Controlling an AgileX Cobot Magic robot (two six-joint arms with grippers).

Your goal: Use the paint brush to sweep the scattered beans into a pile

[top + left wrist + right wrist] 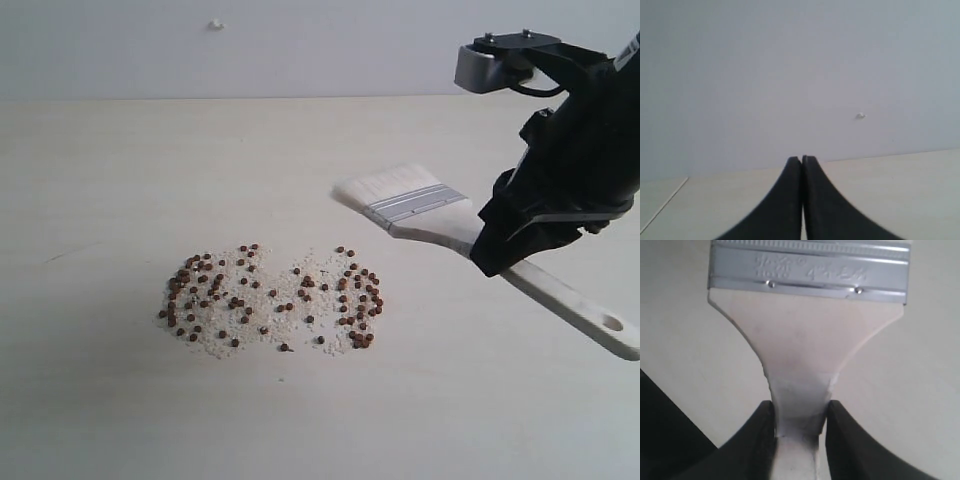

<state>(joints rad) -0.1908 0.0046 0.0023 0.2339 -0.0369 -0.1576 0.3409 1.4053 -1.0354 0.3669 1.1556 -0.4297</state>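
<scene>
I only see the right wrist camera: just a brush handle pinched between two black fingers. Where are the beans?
Observer: The beans lie scattered on the table, to the lower left of the paint brush in the exterior view.
Child: Are the bristles touching them?
Observer: No, the white bristles are apart from the beans.
Child: Are they in a pile?
Observer: Not yet. They sit in two loose patches, with pale crumbs among them.
</scene>
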